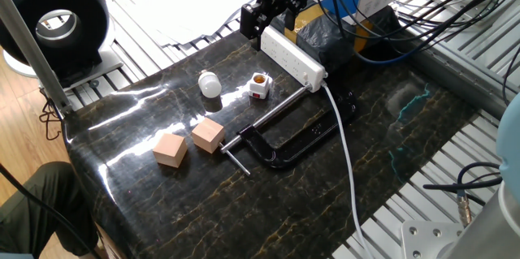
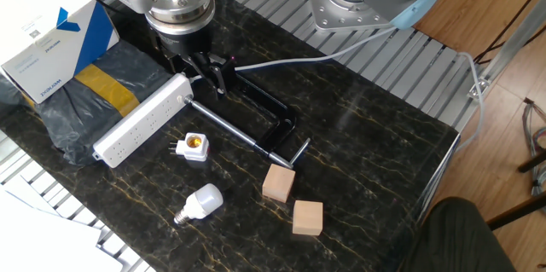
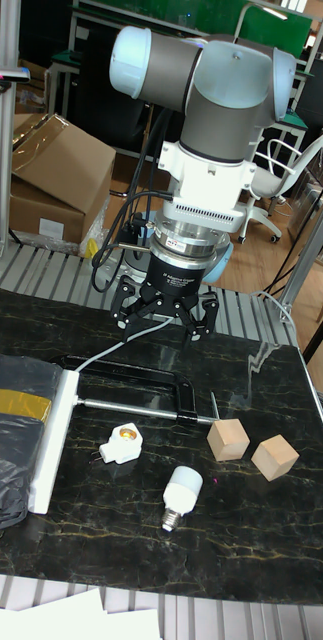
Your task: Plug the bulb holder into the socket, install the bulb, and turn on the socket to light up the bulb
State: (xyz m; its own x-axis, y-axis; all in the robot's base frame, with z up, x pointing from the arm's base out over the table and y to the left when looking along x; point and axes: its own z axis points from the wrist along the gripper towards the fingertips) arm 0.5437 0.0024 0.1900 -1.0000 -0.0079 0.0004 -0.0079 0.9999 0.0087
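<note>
The socket [image 1: 292, 58] [image 2: 141, 123] [image 3: 49, 440] lies flat against a black bag, and its white cable [image 1: 345, 153] trails off over the table. The bulb holder [image 1: 258, 87] [image 2: 194, 147] [image 3: 121, 443] lies loose on the dark table beside the socket, brass opening showing. A little further out, the bulb [image 1: 210, 84] [image 2: 200, 202] [image 3: 181, 492] rests on its side. My gripper [image 1: 268, 22] [image 2: 203, 69] [image 3: 165, 322] hangs above the table near the socket, open, with nothing between its fingers and touching nothing.
A black clamp [image 1: 284, 141] [image 2: 256, 114] [image 3: 131, 385] lies next to the socket's cable end. Two tan wooden cubes [image 1: 170, 149] [image 1: 208, 135] sit beyond the bulb. A black bag with yellow tape [image 2: 94, 84] and a white-blue box [image 2: 51, 37] border the socket.
</note>
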